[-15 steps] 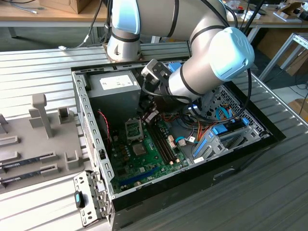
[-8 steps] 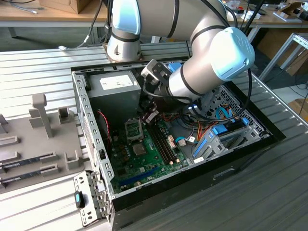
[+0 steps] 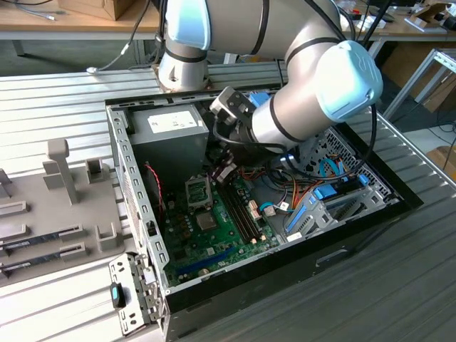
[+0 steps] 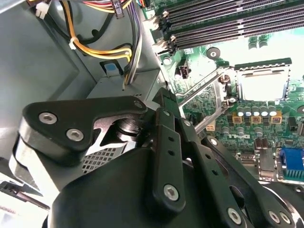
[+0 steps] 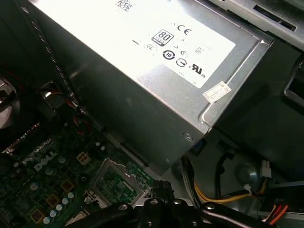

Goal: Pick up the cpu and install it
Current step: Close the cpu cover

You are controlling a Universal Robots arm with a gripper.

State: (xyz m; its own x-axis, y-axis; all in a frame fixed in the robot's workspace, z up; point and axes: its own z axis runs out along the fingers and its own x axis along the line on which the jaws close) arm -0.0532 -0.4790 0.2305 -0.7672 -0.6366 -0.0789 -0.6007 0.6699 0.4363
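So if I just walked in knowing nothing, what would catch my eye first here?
Probably the big grey and pale-blue robot arm bending down into an open computer case on the slatted metal table. Inside it, the green motherboard lies on the case floor, with a grey power-supply box at the arm's base end of the case.

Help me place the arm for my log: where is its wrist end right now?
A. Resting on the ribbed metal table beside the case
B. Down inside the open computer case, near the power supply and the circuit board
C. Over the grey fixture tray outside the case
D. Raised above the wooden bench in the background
B: in the exterior view the arm reaches into the open computer case, between the power supply and the circuit board.
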